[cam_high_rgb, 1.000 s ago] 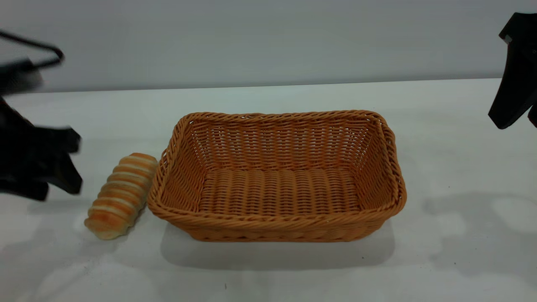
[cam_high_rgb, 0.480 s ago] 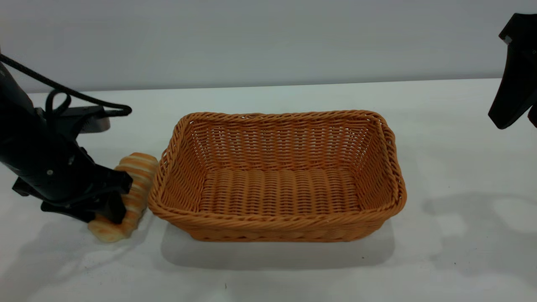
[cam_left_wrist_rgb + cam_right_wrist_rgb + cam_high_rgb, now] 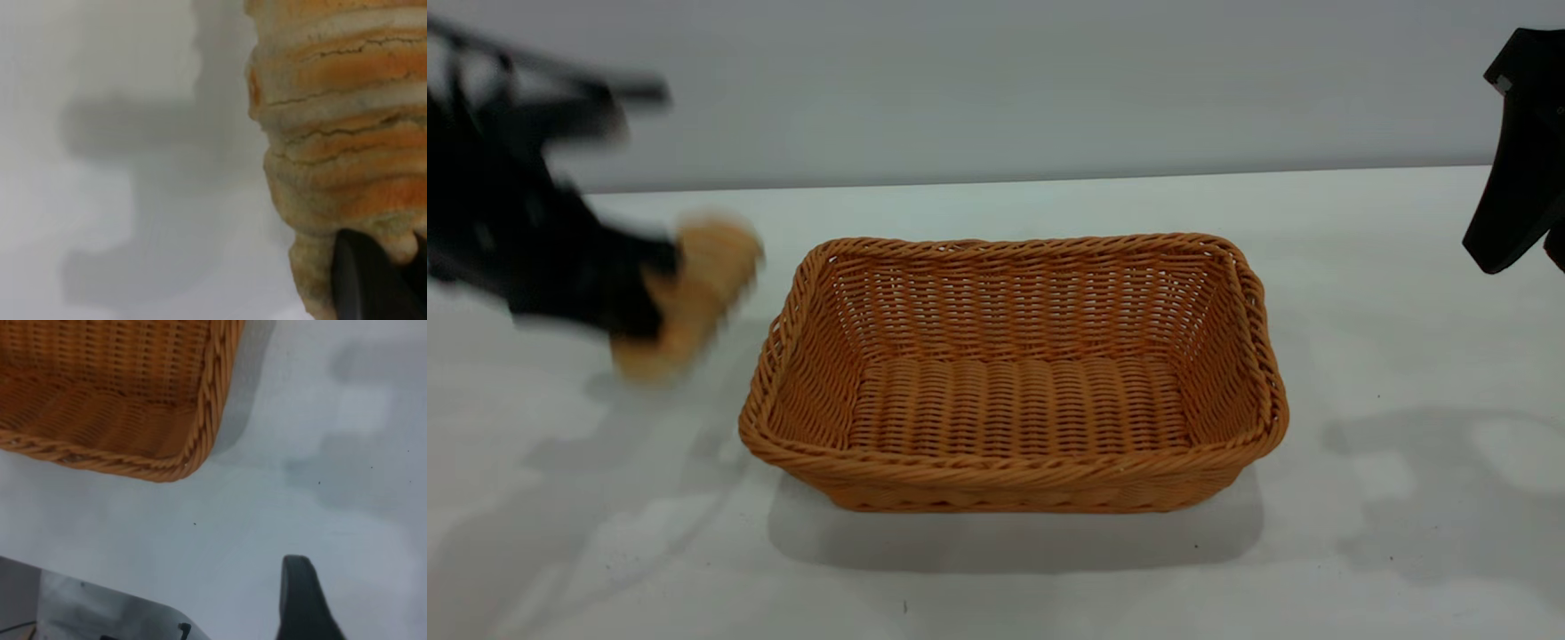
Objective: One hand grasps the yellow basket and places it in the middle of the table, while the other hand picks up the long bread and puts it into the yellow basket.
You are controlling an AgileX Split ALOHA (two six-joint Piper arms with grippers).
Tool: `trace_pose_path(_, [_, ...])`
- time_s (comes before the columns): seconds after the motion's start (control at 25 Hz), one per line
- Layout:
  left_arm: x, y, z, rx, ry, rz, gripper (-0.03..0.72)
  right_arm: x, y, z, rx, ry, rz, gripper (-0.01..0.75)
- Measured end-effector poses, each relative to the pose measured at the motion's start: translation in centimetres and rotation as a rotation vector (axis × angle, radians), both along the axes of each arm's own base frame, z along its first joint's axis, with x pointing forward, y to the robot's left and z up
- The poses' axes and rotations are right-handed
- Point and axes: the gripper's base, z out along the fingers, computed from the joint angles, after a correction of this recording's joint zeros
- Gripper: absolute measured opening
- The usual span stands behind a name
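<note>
My left gripper (image 3: 649, 298) is shut on the long bread (image 3: 698, 280) and holds it in the air, left of the yellow basket (image 3: 1014, 471) and about level with its rim. The exterior view shows the arm and bread blurred. In the left wrist view the striped bread (image 3: 340, 133) fills one side, with a black fingertip (image 3: 363, 280) pressed against it. The basket stands empty in the middle of the table (image 3: 996, 578). My right gripper (image 3: 1529, 249) hangs open and empty above the table's far right. The right wrist view shows one fingertip (image 3: 300, 593) and a corner of the basket (image 3: 207, 413).
The table's back edge meets a plain grey wall. Shadows of both arms lie on the tabletop at left and right. The right wrist view shows the table's near edge (image 3: 100, 600).
My left gripper came in over the bread beside the basket, closed on it and lifted it up off the table. The basket and the right arm have not moved.
</note>
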Motion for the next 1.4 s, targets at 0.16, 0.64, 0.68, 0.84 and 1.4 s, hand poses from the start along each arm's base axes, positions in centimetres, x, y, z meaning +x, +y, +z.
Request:
trace_pose_path(0.16, [-0.2,-1.5,6.3,-0.031,-0.178,-0.057,0.068,0.0,0.0,0.0,0.000,-0.002,-0.001,0.488])
trace_pose_path(0.64, [-2.4,-11.1,2.8,-0.029,-0.047,-0.403,0.085,0.1,0.0,0.0,-0.001,-0.007,-0.001,0.487])
trace_pose_path(0.68, [-2.5,-11.4,2.6,-0.026,-0.043,-0.410,0.108,0.1,0.0,0.0,-0.001,-0.007,-0.001,0.486])
trace_pose_path(0.84, [-2.6,-11.8,2.2,-0.026,-0.033,-0.419,0.278,0.1,0.0,0.0,-0.001,-0.007,-0.001,0.486])
trace_pose_path(1.4, [-8.1,3.2,17.5,0.087,0.076,-0.114,0.356,-3.6,-1.2,3.8,-0.116,0.023,0.075,0.486])
